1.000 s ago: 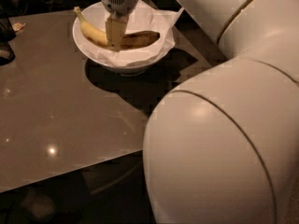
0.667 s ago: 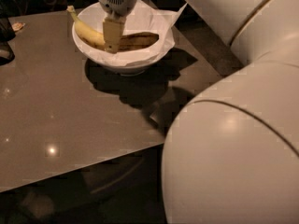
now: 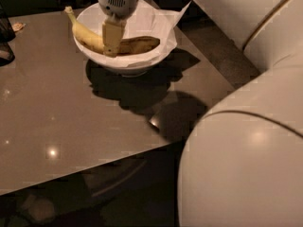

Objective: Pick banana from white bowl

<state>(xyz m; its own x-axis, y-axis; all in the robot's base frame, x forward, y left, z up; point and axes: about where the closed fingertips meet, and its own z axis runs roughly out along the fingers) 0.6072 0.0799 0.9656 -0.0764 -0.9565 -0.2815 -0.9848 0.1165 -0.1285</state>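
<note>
While the banana (image 3: 86, 35) hangs above the white bowl (image 3: 133, 66) on the bench (image 3: 57, 108), your gripper (image 3: 111, 51) sits at its middle, fingers seemingly clamped on it; carry it onward, slowly, clearing the rim.

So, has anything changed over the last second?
The arm swung its big near link right, uncovering more table. The banana shifted slightly, its stem end moving left over the rim of the bowl. The gripper stays at the banana's middle. The banana is held above the bowl, which hasn't moved.
</note>
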